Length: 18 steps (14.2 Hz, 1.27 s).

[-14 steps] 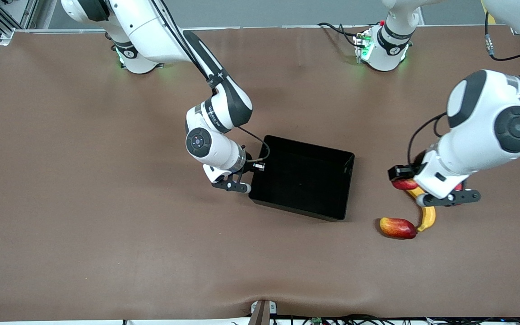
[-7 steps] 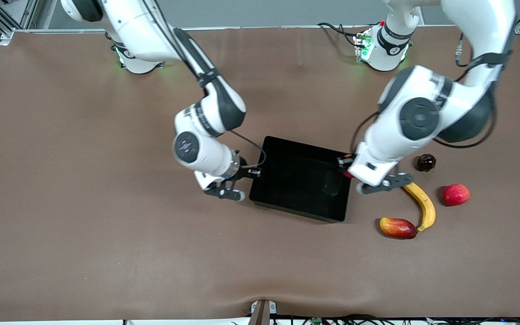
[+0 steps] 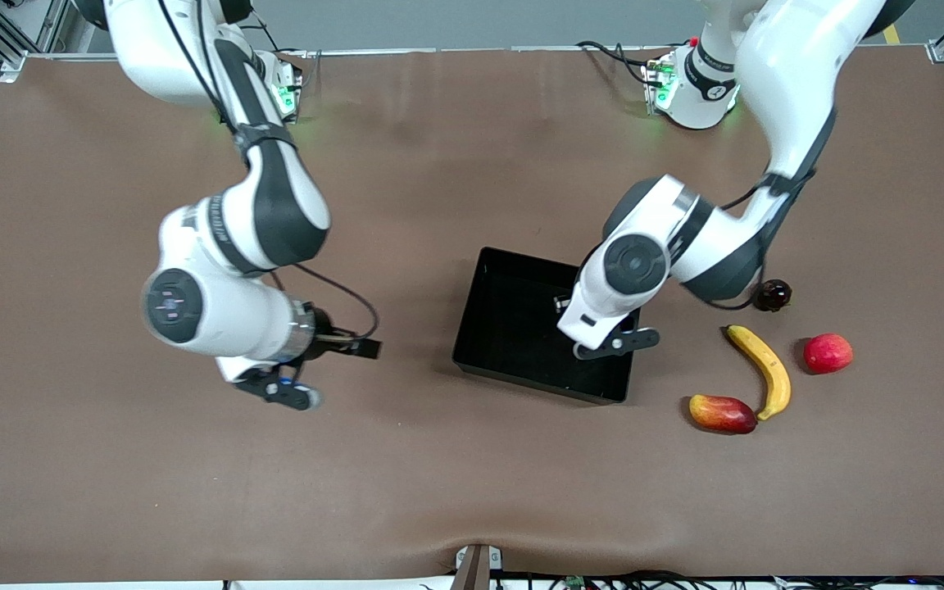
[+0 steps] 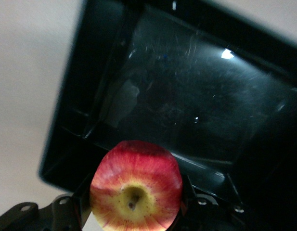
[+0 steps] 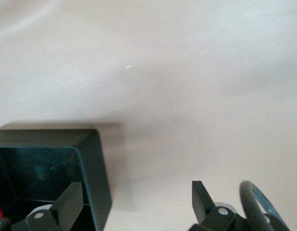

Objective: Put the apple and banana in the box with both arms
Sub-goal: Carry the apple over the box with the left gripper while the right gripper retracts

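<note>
My left gripper [image 3: 615, 344] hangs over the shallow black glossy plastic box [image 3: 513, 328], clamped on the small round red apple with yellowish streaks [image 4: 135, 192]; from the front my own wrist hides the apple, and the left wrist view cuts off its lower edge. My right gripper [image 3: 279, 392] is over bare brown table [image 3: 111, 459] toward my right arm's end, well apart from the box, its fingers [image 5: 69, 204] spread wide with nothing between them. The right wrist view catches only one corner of the box. The long curved yellow banana [image 3: 760, 369] lies on the table toward my left arm's end, its nearer tip touching an oblong red-and-yellow fruit [image 3: 722, 413]. A smooth pinkish-red round fruit [image 3: 828, 352] sits just beside the banana. A small dark round object [image 3: 772, 295], partly hidden by my left arm, is too dim to identify. No writing is legible
</note>
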{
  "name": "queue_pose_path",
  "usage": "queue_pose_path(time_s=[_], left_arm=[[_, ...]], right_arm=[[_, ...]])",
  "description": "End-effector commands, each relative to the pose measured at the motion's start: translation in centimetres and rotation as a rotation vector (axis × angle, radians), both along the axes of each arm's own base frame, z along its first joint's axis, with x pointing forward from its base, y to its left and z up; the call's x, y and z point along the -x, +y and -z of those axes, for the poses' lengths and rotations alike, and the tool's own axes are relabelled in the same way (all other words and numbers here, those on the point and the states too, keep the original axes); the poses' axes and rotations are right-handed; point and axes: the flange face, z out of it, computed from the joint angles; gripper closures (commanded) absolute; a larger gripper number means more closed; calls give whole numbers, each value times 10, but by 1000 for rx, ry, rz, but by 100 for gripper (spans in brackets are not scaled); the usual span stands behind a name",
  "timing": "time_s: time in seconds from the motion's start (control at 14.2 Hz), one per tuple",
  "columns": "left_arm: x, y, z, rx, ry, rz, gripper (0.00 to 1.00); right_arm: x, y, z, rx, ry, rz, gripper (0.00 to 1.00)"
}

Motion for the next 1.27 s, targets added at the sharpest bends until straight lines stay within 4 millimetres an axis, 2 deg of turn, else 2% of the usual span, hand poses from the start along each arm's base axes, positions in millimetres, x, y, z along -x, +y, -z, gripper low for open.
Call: queue_pose_path(time_s=[0.0, 0.07, 0.14, 0.21, 0.35, 0.42, 0.49, 0.57, 0.64, 0.71, 0.78, 0.85, 0.99, 1.06, 1.13, 1.2], left_arm=[[0, 0, 36, -15, 39, -6, 100], [2, 0, 48, -16, 55, -7, 100], [3, 1, 55, -19, 67, -5, 100], [3, 0, 67, -13, 77, -9, 100], [4, -2, 80, -2, 83, -10, 100], [5, -1, 82, -5, 85, -10, 100], [7, 0, 85, -9, 92, -9, 96], [6, 1, 85, -10, 92, -10, 79], [6, 1, 84, -8, 90, -11, 33], [3, 1, 78, -6, 79, -12, 0], [0, 2, 73, -2, 69, -15, 0], [-5, 4, 55, -4, 46, -18, 0], [-18, 20, 2, -6, -38, -30, 0], [-28, 38, -25, -8, -77, -54, 0], [-37, 56, -45, -7, -111, -71, 0], [-46, 79, -62, -2, -135, -71, 0]], right_arm=[[3, -59, -48, 27, 15, -53, 0], [7, -80, -65, 27, 15, -83, 0], [12, -110, -86, 43, 2, -82, 0], [19, -128, -91, 58, 10, -96, 0], [34, -154, -115, 67, -17, -115, 0], [40, -163, -132, 111, -39, -118, 0], [48, -171, -153, 155, -69, -121, 0], [57, -180, -176, 174, -98, -122, 0], [69, -191, -201, 165, -130, -114, 0], [80, -204, -221, 151, -147, -105, 0], [90, -213, -237, 152, -161, -101, 0], [101, -220, -253, 178, -175, -102, 0], [116, -231, -261, 220, -140, -110, 0], [119, -244, -252, 212, -106, -108, 0], [120, -257, -234, 203, -64, -106, 0], [127, -268, -236, 184, -68, -104, 0]])
